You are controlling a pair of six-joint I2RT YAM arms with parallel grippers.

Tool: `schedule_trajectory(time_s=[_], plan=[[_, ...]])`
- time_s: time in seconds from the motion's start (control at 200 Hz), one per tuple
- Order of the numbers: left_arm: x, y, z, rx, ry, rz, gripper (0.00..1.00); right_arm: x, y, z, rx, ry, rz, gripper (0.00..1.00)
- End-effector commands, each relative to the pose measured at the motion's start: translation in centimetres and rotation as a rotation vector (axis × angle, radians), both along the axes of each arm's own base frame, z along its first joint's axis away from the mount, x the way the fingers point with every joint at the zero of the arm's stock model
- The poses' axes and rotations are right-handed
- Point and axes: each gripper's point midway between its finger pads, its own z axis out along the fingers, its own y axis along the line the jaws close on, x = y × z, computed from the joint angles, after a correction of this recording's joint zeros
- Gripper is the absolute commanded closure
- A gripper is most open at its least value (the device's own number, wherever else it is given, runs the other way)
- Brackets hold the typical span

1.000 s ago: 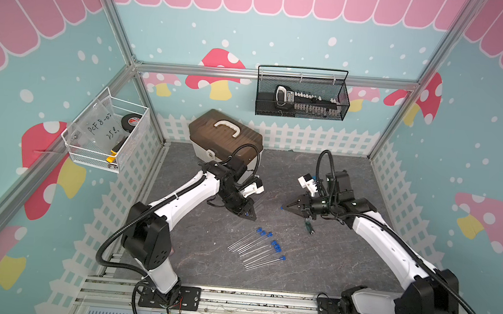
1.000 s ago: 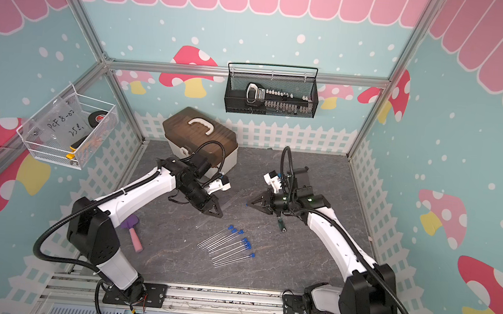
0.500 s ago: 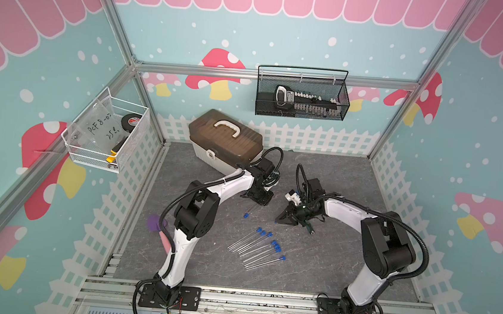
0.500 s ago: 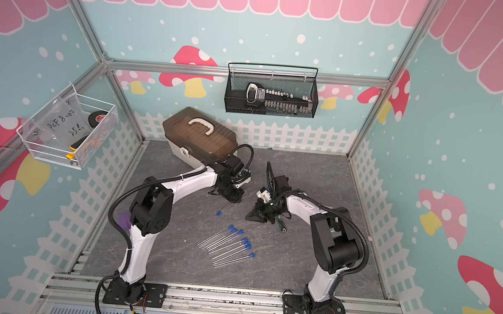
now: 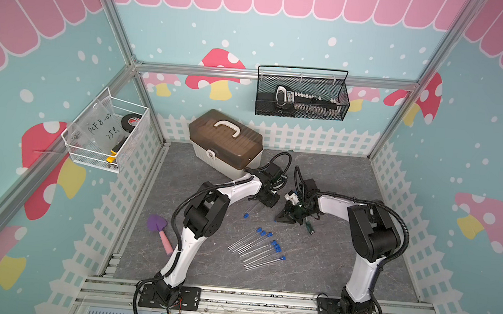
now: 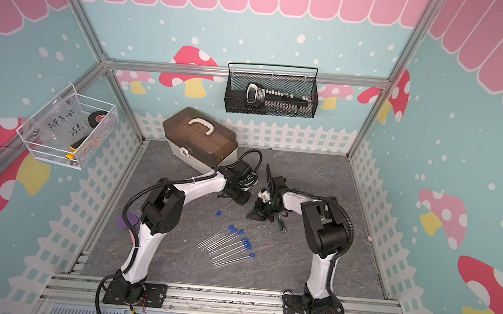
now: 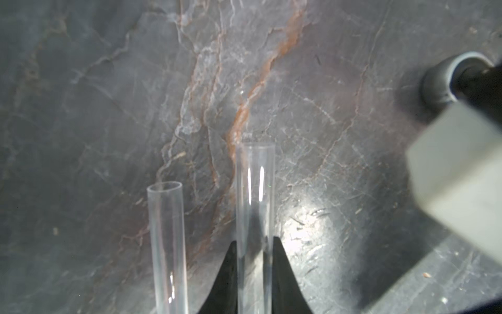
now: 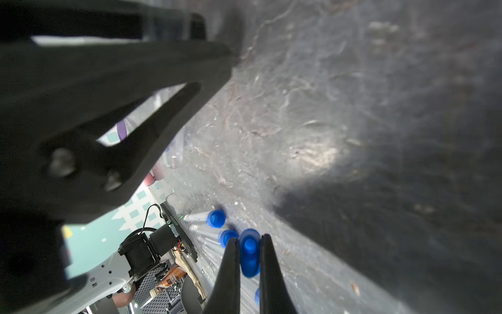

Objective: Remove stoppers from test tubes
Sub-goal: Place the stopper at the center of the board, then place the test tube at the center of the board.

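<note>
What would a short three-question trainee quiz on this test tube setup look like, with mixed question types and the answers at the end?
1. True or false: the right gripper is empty.
2. Pick one: the clear tube between the left gripper fingertips ends, in the left wrist view, in A) a blue cap, B) an open mouth, C) a pink plug.
3. Short answer: what colour are the caps on the capped tubes lying in a loose row between the arms?

Key
1. False: it is shut on a blue stopper.
2. B.
3. Blue.
</note>
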Motion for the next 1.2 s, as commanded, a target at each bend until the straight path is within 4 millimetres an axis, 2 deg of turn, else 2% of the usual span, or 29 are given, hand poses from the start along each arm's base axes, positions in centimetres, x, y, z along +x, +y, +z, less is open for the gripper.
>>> schedule_trajectory(time_s=[0.0,0.085,0.27,0.405,0.525,0.635,0.73,0.84,0.93,1.091,1.196], plan=[[0.4,-0.4,0.4,-0.032,-0.01,0.008,0.76,0.7,-0.1,-1.3,-0.012,-0.005,-0.028,1.0],[0.3,-0.7,0.8,-0.051,-0.005,0.007,0.7,1.0,-0.1,-1.7,-0.024,-0.006,-0.034,1.0],[0.4,-0.9,2.6,-0.083,-0.02,0.019,0.68,1.9,-0.1,-1.7,-0.036,-0.021,-0.047,1.0],[0.2,-0.9,6.3,-0.135,-0.055,0.039,0.66,2.6,0.1,-1.7,-0.034,-0.031,-0.06,1.0],[-0.4,0.2,9.6,-0.146,-0.099,0.065,0.63,3.4,0.4,-1.8,-0.021,-0.041,-0.073,0.98],[-2.0,1.8,11.3,-0.14,-0.112,0.092,0.59,4.1,0.8,-1.9,-0.012,-0.048,-0.079,0.88],[-4.0,4.0,11.5,-0.103,-0.101,0.118,0.57,4.6,1.3,-1.7,0.002,-0.057,-0.078,0.81],[-7.6,6.2,10.8,-0.096,-0.045,0.137,0.57,5.2,1.8,-1.1,0.02,-0.08,-0.075,0.68],[-10.3,7.7,10.1,-0.095,0.004,0.16,0.55,5.6,1.9,-0.2,0.03,-0.106,-0.075,0.61],[-13.6,9.6,8.9,-0.083,0.044,0.193,0.55,5.2,1.8,1.8,0.048,-0.146,-0.065,0.56],[-14.7,10.2,7.9,-0.056,0.057,0.206,0.54,4.0,1.1,2.8,0.027,-0.156,-0.055,0.55]])
